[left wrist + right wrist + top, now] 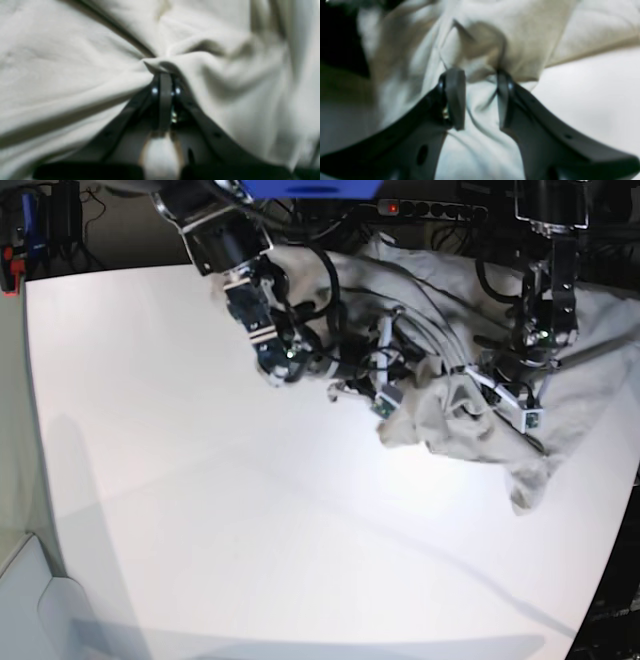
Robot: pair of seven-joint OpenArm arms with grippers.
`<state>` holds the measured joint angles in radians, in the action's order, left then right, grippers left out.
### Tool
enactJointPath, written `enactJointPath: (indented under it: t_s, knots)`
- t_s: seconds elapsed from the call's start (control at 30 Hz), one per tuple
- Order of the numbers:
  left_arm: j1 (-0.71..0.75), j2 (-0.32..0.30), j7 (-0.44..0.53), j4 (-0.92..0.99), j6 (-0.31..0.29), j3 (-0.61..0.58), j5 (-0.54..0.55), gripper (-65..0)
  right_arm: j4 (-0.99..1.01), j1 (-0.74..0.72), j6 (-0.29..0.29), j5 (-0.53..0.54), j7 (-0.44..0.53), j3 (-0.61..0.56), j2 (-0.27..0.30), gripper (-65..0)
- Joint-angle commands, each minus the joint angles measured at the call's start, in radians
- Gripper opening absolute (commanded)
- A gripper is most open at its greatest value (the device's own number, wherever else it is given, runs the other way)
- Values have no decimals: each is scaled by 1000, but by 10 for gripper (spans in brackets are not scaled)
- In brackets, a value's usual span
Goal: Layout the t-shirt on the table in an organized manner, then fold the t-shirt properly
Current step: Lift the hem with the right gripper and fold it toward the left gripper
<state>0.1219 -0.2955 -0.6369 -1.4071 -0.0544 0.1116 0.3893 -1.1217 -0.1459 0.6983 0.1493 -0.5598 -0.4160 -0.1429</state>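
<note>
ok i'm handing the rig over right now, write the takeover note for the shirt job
Left gripper: shut on a pinch of the t-shirt.
Right gripper: jaws apart around a fold of the t-shirt, fabric between them; firm grip not clear.
T-shirt: bunched and wrinkled at the far right part of the table, partly hanging past the edge.
Done: cloth picked up by the left arm only.
Left: spread it flat on the table, then fold.

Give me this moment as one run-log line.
stage: laying out, not yet flat | t-shirt: bunched at far right of table | left tool: shut on fabric fold | right tool: part open, straddling cloth
</note>
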Motion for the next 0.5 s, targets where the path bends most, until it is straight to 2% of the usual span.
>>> enactJointPath:
  t_s: [0.0, 0.13, 0.47]
  knots:
    - [25, 8, -136, 12, -8, -13, 0, -649, -53, -1, 0, -14, -33, -19, 21, -455]
    - [20, 8, -137, 5, -8, -13, 0, -649, -196, 22, 0, -14, -59, -33, 58, -455]
    - [25, 8, -136, 5, -8, -13, 0, -649, -327, -33, 0, -14, -145, 114, 65, -454]
